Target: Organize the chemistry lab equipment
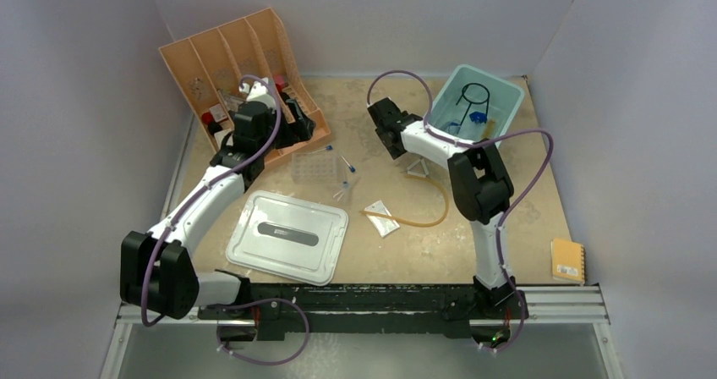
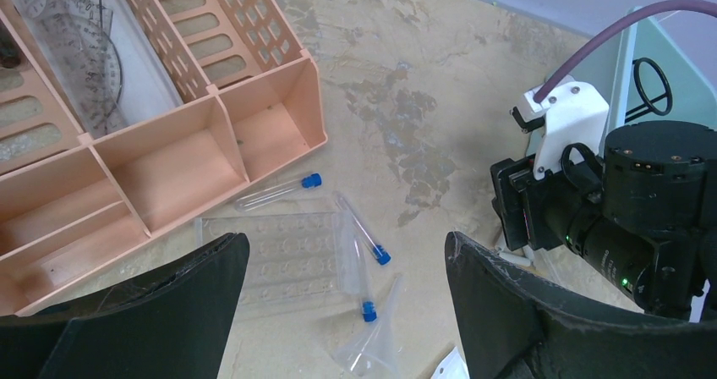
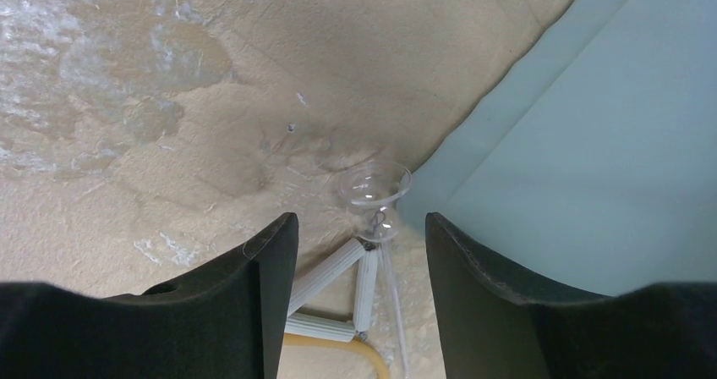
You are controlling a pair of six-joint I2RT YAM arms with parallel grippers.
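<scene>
My left gripper [image 1: 301, 118] is open and empty, hovering beside the peach organizer. In the left wrist view it [image 2: 345, 242] is above the clear tube rack [image 2: 283, 259] and three blue-capped tubes [image 2: 362, 228] lying loose by it. The rack [image 1: 315, 169] lies flat on the table. My right gripper [image 1: 382, 122] is open and empty; in the right wrist view it [image 3: 359, 220] is above the wire triangle [image 3: 347, 284], which rests on the amber hose [image 3: 359, 351]. The hose [image 1: 425, 216] and small clear packet [image 1: 382, 217] lie mid-table. The black wire ring [image 1: 474, 93] and blue tools [image 1: 480, 116] lie in the pale blue bin [image 1: 507, 100].
The peach organizer [image 1: 221, 66] stands at the back left. The grey-white lid [image 1: 287, 236] lies at the front left. A clear funnel [image 2: 378, 338] lies near the tubes, and another clear glass piece [image 3: 374, 184] lies against the bin wall [image 3: 583, 167]. A yellow notepad [image 1: 567, 260] lies at the front right.
</scene>
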